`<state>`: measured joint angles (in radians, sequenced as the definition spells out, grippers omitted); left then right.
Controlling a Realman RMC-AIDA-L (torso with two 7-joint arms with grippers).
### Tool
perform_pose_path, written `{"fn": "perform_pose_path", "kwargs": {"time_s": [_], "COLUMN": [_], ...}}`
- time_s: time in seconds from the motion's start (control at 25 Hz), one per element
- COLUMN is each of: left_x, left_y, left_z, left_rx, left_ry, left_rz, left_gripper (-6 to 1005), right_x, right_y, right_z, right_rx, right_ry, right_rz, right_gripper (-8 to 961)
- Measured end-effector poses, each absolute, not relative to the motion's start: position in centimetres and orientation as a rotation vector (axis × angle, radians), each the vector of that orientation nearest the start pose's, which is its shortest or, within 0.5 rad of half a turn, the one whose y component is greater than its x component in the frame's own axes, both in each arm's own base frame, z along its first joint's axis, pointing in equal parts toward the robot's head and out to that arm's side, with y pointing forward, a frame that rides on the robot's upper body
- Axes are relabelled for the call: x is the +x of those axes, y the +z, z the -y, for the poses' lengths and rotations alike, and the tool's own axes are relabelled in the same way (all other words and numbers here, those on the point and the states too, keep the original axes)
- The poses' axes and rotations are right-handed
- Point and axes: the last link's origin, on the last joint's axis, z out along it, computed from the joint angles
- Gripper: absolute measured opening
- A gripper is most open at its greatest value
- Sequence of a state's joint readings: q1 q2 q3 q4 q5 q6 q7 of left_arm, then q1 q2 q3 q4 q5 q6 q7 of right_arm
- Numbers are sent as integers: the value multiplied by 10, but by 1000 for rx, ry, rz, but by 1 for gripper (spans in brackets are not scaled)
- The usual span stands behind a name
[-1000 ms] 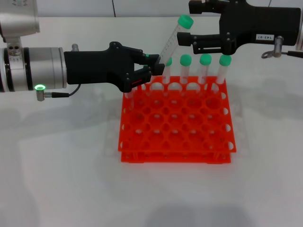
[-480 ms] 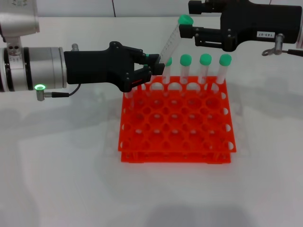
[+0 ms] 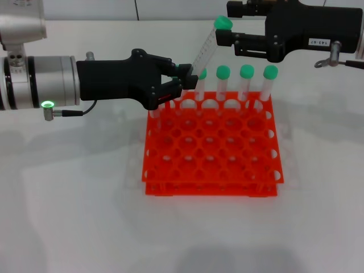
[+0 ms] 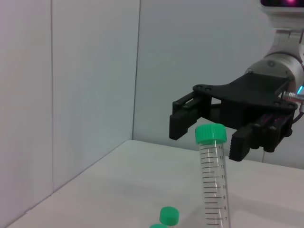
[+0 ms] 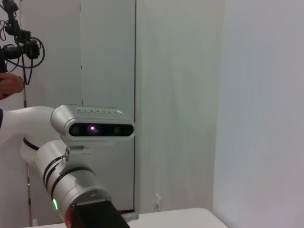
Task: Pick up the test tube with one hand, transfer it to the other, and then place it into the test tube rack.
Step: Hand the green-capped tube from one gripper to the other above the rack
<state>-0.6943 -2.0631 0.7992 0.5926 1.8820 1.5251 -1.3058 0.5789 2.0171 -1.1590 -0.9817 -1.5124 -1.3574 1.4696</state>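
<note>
A rack (image 3: 213, 149) sits on a table (image 3: 74, 199), with more than four capped tubes (image 3: 245, 82) standing along its far row. Another tube (image 3: 206, 50) leans above the rack's far left corner, between the left gripper (image 3: 183, 84), at its lower part, and the right gripper (image 3: 223, 38), beside its cap.

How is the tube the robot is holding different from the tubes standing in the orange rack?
The test tube leans at a slant, while the standing tubes are upright. The test tube is up in the air, gripped low down by the left gripper, with the right gripper at its cap; the standing tubes sit in the test tube rack. All have green caps and clear bodies.
</note>
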Motion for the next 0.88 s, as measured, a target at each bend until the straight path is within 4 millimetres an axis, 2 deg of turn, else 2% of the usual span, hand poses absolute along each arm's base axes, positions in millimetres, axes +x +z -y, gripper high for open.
{"fn": "perform_pose_path", "kwargs": {"time_s": [0.88], "left_x": [-198], "left_y": [-11], "left_z": [-366], "left_rx": [-2819], "left_ry": [-789], "left_rz": [316], "left_gripper": [195], "right_x": [136], "right_y": [32], "right_z": [-380], "right_rx": [-2683], "right_ry": [883], "right_rz": [-91], "right_gripper": [529]}}
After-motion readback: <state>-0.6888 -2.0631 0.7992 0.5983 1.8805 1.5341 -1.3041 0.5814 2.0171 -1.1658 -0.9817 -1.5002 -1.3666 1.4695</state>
